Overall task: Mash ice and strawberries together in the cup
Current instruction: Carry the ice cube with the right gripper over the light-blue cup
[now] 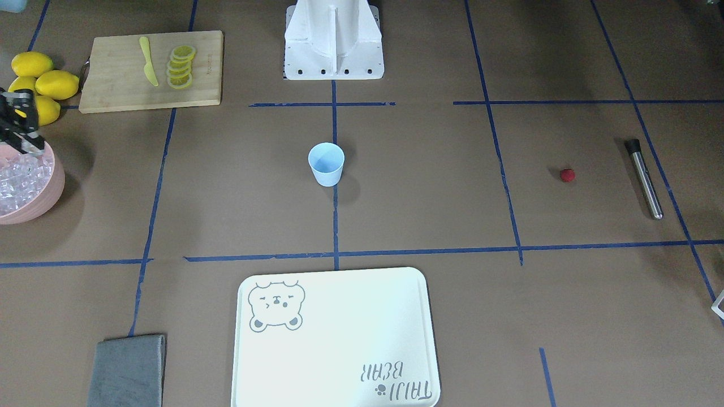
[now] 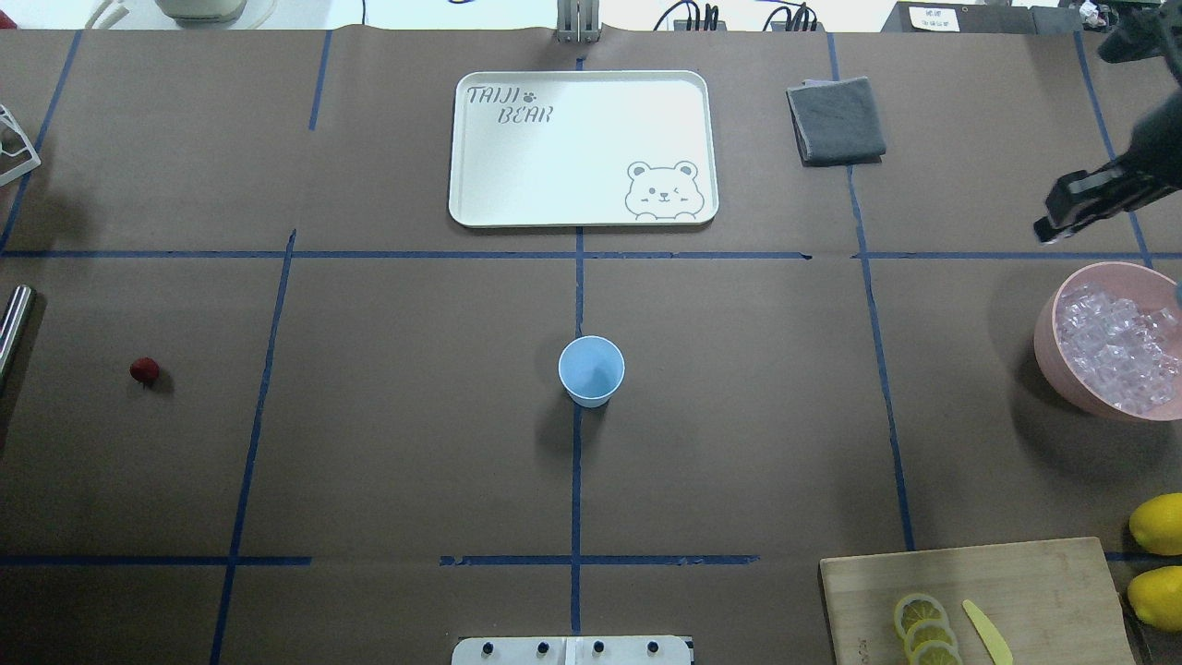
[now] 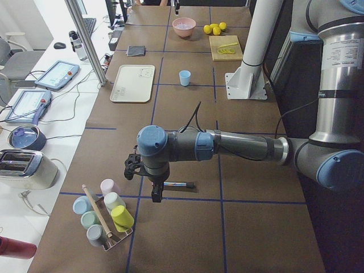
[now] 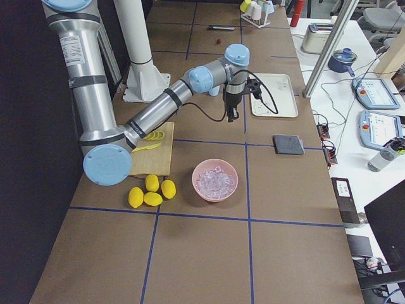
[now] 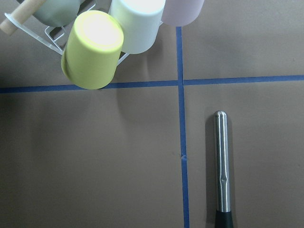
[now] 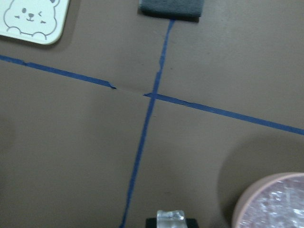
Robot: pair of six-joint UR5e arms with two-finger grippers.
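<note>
Right wrist-mounted view, bottom edge: the right hand pinches one ice cube; whether the left hand is clenched, I cannot tell.

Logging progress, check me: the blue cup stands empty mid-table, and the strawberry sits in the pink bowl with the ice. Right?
No. The overhead view shows the strawberry lying on the bare table, far from the pink bowl; only ice is in the bowl. The cup does stand empty mid-table.
</note>
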